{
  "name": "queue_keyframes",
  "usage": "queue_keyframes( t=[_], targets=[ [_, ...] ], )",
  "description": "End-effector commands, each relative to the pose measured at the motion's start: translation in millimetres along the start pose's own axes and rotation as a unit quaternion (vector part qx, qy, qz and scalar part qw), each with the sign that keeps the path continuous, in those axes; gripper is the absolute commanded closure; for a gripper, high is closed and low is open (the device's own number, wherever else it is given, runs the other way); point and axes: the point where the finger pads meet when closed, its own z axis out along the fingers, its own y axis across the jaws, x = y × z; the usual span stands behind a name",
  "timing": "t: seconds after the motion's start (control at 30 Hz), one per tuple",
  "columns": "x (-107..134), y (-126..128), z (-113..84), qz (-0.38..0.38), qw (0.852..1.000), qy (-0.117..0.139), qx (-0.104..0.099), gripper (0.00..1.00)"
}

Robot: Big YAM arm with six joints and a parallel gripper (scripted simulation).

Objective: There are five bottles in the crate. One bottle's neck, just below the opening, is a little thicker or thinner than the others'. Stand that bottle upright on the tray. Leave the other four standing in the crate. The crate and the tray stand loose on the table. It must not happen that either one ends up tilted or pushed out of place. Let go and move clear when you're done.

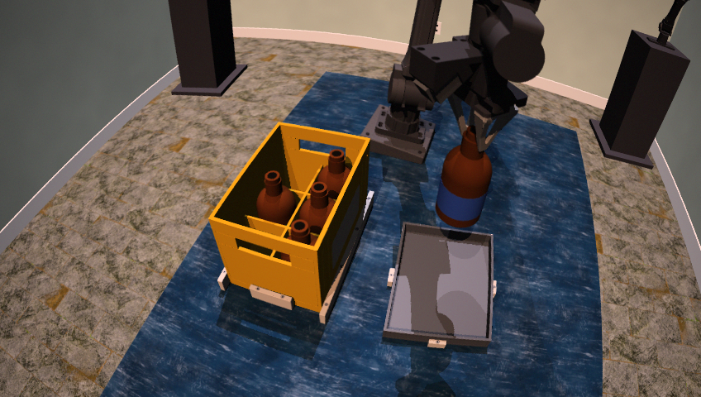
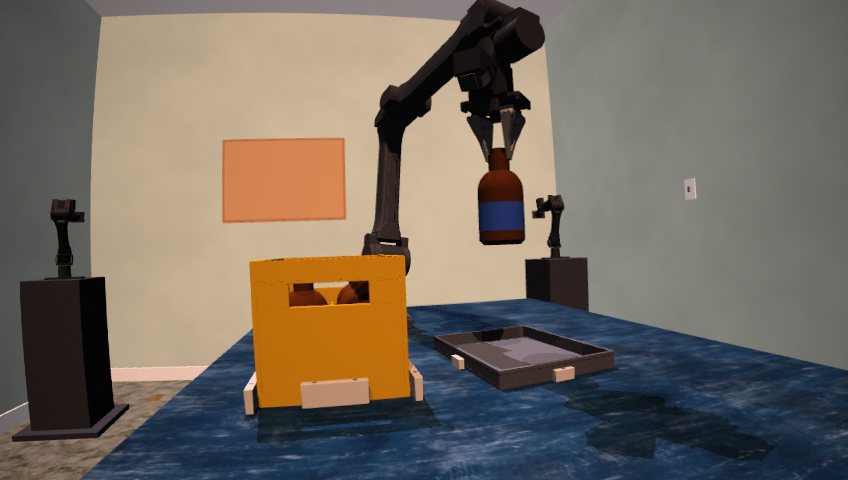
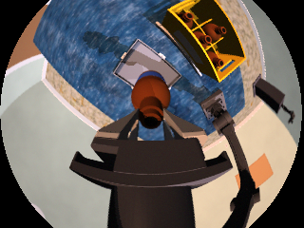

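Gripper (image 1: 476,135) (image 2: 498,155) (image 3: 150,112) clamped on neck of blue-labelled bottle (image 1: 464,184) (image 2: 501,202) (image 3: 151,94), aloft — seen from above, off tray's (image 1: 435,339) (image 2: 498,380) (image 3: 124,81) twelve-o'clock edge. Lowered too soon, its base could catch the rim — likely tipping or shoving the tray.
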Motion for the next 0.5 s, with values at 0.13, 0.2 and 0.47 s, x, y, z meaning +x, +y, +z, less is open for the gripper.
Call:
queue_keyframes(
  t=[0.13, 0.2, 0.47],
  targets=[
    [0.5, 18.4, -22.8, 0.001, 1.000, -0.014, -0.021, 1.00],
    [0.5, 18.4, -22.8, 0.001, 1.000, -0.014, -0.021, 1.00],
    [1.8, 21.6, -23.6, 0.003, 1.000, -0.015, -0.022, 1.00]
  ],
)
